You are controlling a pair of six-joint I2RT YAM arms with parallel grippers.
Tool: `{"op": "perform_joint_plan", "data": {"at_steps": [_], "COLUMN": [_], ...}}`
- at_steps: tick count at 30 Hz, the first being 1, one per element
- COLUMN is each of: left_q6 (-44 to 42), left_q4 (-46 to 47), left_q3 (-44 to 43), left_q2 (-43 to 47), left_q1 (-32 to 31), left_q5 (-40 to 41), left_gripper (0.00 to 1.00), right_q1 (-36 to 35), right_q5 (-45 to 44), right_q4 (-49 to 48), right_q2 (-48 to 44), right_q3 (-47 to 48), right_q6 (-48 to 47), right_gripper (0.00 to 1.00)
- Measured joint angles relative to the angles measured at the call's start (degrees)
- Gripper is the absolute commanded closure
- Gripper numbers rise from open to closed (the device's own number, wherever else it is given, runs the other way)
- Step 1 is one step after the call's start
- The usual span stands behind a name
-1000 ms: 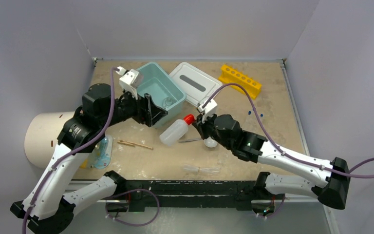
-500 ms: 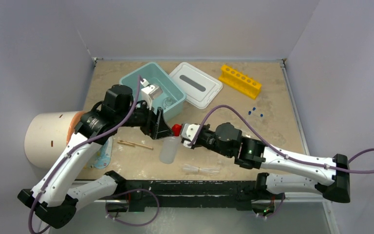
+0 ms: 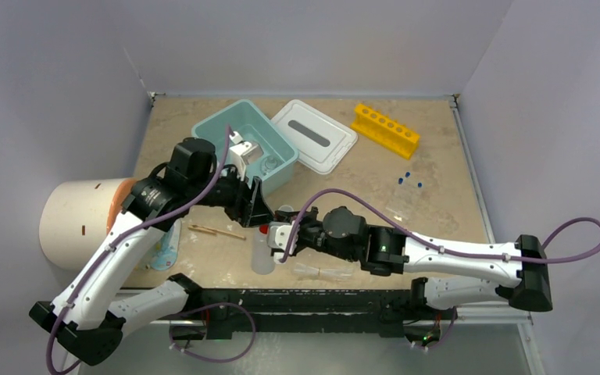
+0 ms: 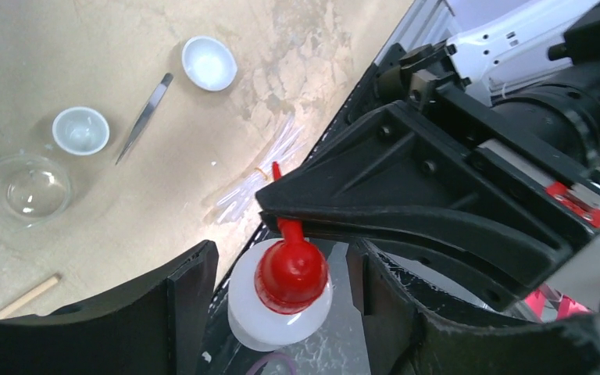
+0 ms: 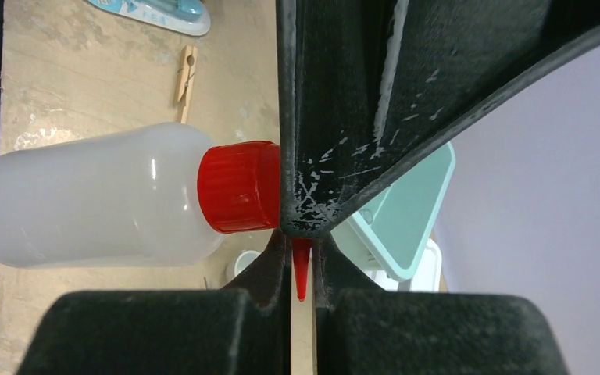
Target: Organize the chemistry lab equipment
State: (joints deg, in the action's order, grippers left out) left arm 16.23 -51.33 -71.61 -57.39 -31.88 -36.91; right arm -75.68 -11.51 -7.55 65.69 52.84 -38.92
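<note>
Where the top view takes in the whole table, the big cream cylinder with an orange face [image 3: 78, 223] lies at the outer flank of the left arm. The teal plastic tub [image 3: 244, 144] stands just behind the left gripper [image 3: 255, 212], with its white lid [image 3: 314, 134] farther back. Directly below that gripper is the clear plastic squeeze bottle with red cap and nozzle [image 3: 263, 254], roughly upright. The right gripper [image 3: 276, 234] meets its top from the side, but from above the black fingers hide the grip itself.

The right wrist view settles it: the right gripper's jaws are pressed together on the thin red nozzle, just past the cap. I cannot tell whether the bottle's base rests on the table.

The left wrist view looks down on the cap and shows the left fingers [image 4: 191, 293] spread, one on each side of the bottle's shoulder, with a gap at both. This view also shows what lies beyond those fingers: a round glass dish [image 4: 23, 187], two tiny white bowls [image 4: 209, 62], a bundle of clear tubes [image 4: 250, 176], and metal tweezers [image 4: 144, 117] between the bowls. Only the top view shows the tiny blue pieces [image 3: 410, 180], well beyond the right arm.
</note>
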Motion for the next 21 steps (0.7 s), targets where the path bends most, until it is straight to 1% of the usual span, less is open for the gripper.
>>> {"op": "perform_joint_plan", "data": {"at_steps": [6, 12, 21], "left_q6": [-0.9, -0.9, -1.0], "left_q4": [-2.1, -2.8, -3.8], "left_q3": [0.3, 0.3, 1.4], "left_q2": [-0.3, -0.3, -0.3], "left_q1": [-0.1, -0.4, -0.5], "left_q5": [2.8, 2.8, 2.0], "left_gripper": [0.42, 0.44, 0.44], "right_q1": [-1.4, -2.3, -2.7], "right_q5": [-2.4, -4.8, -7.6], "right_q4": [-0.1, -0.2, -0.9], "right_q2": [0.7, 1.1, 1.5], "right_q3": [0.8, 0.9, 0.9], "right_q6": [-1.1, -1.6, -2.6], "right_gripper": [1.00, 1.00, 1.00]}}
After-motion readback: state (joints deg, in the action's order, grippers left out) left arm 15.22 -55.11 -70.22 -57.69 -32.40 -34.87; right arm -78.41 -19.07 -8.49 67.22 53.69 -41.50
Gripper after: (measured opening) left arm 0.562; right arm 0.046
